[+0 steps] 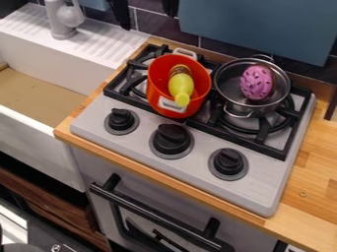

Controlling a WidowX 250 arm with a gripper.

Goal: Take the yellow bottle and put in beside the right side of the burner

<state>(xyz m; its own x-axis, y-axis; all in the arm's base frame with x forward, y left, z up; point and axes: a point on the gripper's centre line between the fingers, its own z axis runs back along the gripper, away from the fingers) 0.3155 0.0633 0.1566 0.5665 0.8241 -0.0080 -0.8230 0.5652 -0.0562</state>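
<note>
Stovetop (260, 184), red pot (158, 78) — yellow bottle (181, 87) inside

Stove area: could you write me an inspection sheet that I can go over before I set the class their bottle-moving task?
Surface: gray stove top with three black knobs and black grates, on a wooden counter.
Job's things: yellow bottle inside the red pot, not yet beside the right burner.
Clutter: metal pot on that burner, holding a pink, dark-spotted oval toy.
Grippers: nothing seen.
Cables: nothing seen.
Surroundings: white sink, gray faucet, black oven handle.
</note>
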